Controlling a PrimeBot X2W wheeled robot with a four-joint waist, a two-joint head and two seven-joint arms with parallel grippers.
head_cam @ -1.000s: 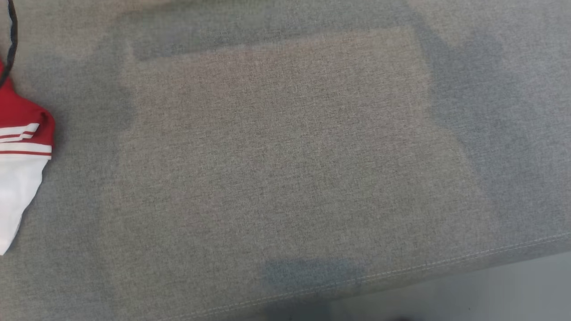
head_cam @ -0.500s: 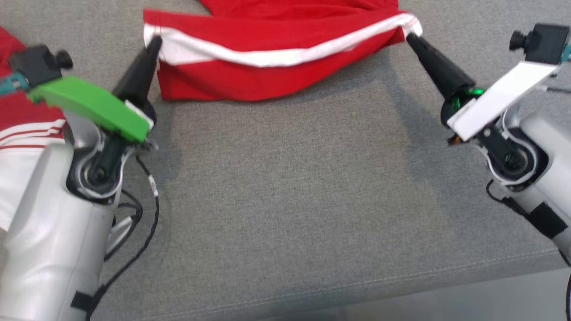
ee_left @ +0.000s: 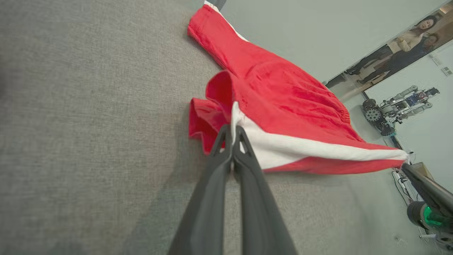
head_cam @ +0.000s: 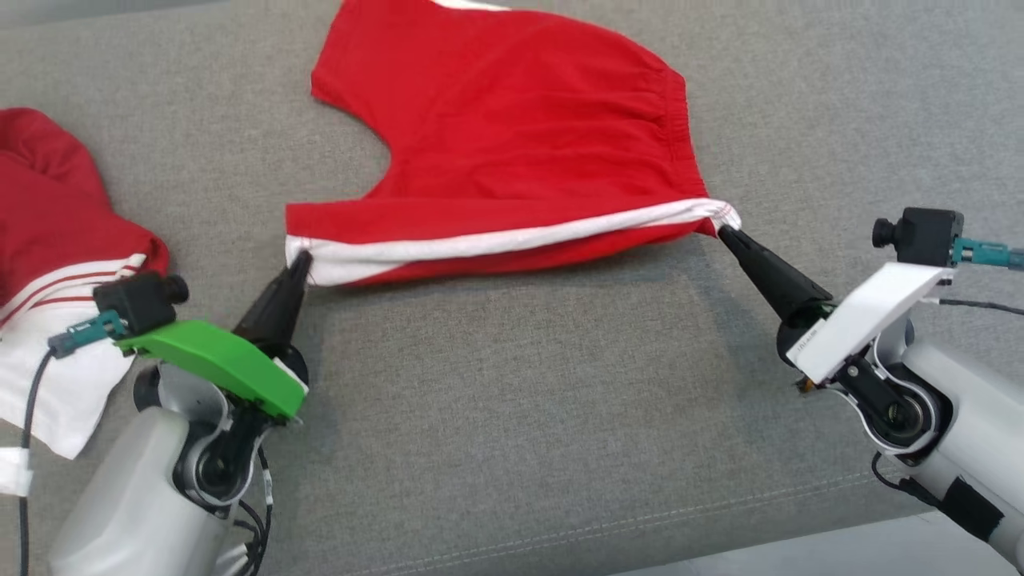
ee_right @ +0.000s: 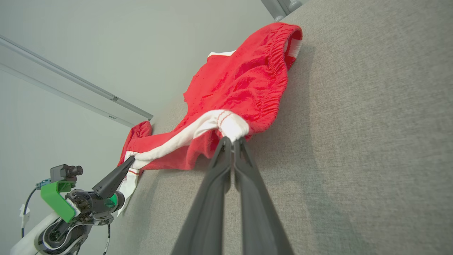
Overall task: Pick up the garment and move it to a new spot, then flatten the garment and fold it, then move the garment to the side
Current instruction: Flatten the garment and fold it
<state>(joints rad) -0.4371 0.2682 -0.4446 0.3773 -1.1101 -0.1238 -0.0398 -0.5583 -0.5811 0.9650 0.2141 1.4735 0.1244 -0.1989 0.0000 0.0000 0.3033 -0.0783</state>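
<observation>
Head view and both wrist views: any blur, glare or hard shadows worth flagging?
Head view: sharp, soft shadow under the red shorts. Left wrist view: cushion blurs toward the left edge. Right wrist view: crisp, no glare, faint shadow beside the right gripper.

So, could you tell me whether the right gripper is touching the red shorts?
Touching. The right wrist view shows the right gripper shut on the white corner of the red shorts, cloth pinched between its tips.

Bright, even light; soft shadows; sharp.
</observation>
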